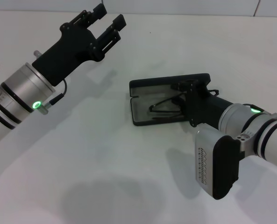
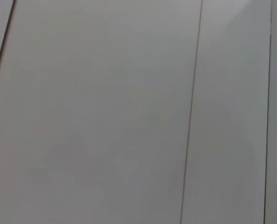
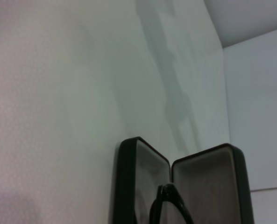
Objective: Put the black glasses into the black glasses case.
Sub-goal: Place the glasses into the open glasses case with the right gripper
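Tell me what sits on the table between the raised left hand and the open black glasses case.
Nothing: in the head view, only bare white table with the arm's shadow lies between the left hand and the black glasses case.

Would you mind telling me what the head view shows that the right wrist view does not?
Only the head view shows both arms: the left end effector raised open over the table, away from the work, and the right end effector at the black glasses case. Only the right wrist view shows the case's two halves from close in, standing apart in a V. Both show the open case with the black glasses inside.
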`<state>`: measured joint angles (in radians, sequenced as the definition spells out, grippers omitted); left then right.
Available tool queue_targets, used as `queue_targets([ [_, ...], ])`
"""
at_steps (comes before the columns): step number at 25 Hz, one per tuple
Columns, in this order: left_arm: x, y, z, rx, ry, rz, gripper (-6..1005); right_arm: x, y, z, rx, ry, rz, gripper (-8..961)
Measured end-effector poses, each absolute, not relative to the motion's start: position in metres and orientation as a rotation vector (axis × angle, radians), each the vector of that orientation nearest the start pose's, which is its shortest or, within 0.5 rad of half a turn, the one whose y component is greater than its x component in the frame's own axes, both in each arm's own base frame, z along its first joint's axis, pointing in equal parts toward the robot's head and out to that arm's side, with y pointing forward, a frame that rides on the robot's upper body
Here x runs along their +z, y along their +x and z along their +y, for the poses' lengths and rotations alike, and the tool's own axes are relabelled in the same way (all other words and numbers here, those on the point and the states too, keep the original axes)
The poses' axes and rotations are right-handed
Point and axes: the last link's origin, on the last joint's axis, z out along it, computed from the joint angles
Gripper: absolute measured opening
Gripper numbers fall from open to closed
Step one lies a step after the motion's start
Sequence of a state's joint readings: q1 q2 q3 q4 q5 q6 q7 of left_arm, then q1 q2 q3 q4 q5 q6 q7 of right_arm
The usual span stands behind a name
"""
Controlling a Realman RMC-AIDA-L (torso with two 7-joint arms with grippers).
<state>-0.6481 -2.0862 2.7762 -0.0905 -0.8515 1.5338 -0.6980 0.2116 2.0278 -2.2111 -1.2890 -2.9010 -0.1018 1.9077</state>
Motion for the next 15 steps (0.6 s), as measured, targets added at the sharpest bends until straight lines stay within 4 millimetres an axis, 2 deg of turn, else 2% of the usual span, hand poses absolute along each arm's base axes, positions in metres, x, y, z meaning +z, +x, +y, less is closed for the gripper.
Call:
queue_targets([
  [15, -0.0227, -0.2405, 0.3459, -1.209, -2.096, -0.423, 595, -0.1058, 0.1712, 0.3102, -0.268, -2.157, -0.912, 315],
])
